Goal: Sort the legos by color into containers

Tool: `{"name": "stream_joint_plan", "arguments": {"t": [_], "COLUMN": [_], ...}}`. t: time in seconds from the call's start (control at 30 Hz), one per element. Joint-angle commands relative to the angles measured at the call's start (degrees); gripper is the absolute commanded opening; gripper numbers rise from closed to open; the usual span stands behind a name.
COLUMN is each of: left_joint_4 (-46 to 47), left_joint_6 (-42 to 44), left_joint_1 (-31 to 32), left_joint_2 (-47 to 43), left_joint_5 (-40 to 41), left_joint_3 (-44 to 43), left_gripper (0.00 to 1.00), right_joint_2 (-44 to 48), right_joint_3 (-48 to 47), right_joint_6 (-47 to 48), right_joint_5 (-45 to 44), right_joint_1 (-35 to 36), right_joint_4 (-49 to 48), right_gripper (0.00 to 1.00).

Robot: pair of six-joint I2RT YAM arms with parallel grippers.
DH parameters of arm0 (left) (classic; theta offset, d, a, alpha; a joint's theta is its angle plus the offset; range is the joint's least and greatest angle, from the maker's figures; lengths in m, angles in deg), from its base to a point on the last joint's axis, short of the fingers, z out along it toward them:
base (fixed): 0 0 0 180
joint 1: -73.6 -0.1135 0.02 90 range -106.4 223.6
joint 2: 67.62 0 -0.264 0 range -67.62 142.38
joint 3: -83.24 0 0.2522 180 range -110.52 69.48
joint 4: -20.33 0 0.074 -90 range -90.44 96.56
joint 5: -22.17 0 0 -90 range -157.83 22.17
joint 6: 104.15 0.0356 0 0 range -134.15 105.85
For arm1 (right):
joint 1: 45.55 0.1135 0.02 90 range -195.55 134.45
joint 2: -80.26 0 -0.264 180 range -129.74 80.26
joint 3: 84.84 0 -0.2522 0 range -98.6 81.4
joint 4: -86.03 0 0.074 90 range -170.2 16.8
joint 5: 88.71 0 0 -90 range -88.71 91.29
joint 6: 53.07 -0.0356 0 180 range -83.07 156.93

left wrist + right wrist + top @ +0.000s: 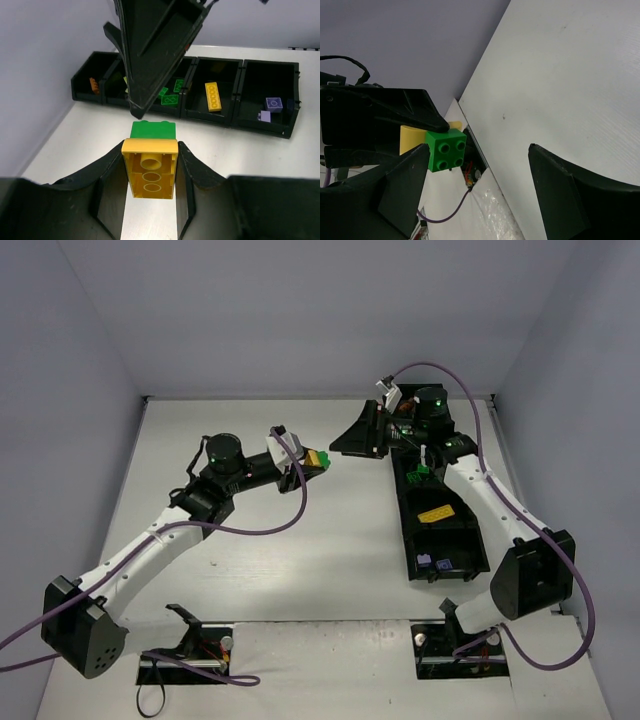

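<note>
One black tray (pixel 260 126) has five compartments in a row. In four of them lie one orange brick (pixel 93 85), at least two green plates (pixel 169 99) that are partly hidden, one long yellow plate (pixel 213 96) and two lilac bricks (pixel 273 103), while the second compartment is too dark to count. Outside the tray are two more pieces stuck together, one yellow brick (pixel 150 167) and one green brick (pixel 153 130), which gives at least eight legos in all. There are also two arms, the left arm (pixel 170 530) and the right arm (pixel 490 500), two purple cables (pixel 270 530) and one table (pixel 300 570).
</note>
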State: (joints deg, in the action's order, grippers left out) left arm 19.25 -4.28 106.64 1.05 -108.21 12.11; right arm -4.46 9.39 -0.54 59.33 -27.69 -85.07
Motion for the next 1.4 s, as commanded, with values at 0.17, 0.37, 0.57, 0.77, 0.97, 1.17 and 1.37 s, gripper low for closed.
{"name": "stream_joint_plan", "arguments": {"t": [0.17,0.37,0.57,0.77,0.97,1.17,1.37], "left_joint_4": [13.2,17.1,19.3,23.6,24.2,24.2,24.1], "left_joint_6": [0.5,-1.3,-2.4,-5.3,-5.3,-4.3,-4.7], "left_joint_1": [1.2,1.2,1.2,1.5,2.6,2.6,2.7], "left_joint_2": [0.2,2.3,3.5,4.1,4.6,3.4,3.5], "left_joint_5": [1.8,1.8,1.6,0.5,-0.5,1.1,0.0], "left_joint_3": [-0.4,-0.6,-0.8,-0.5,-0.3,1.6,1.6], "left_gripper": [0.00,0.00,0.00,0.00,0.00,0.00,0.00], "right_joint_2": [2.5,2.4,2.6,2.3,2.3,2.3,2.0], "right_joint_3": [-0.9,-0.9,-1.1,-1.2,-2.1,-2.5,-3.3], "right_joint_6": [-0.5,-1.1,-1.6,-1.8,-2.1,-2.0,-2.2], "right_joint_5": [6.4,9.5,10.2,10.6,11.6,12.3,13.0], "right_joint_1": [1.0,1.0,1.0,1.1,1.0,0.5,0.4], "right_joint_4": [-3.7,-5.2,-6.3,-6.8,-8.0,-8.1,-8.5], "right_gripper": [0.72,0.69,0.67,0.60,0.56,0.56,0.49]}}
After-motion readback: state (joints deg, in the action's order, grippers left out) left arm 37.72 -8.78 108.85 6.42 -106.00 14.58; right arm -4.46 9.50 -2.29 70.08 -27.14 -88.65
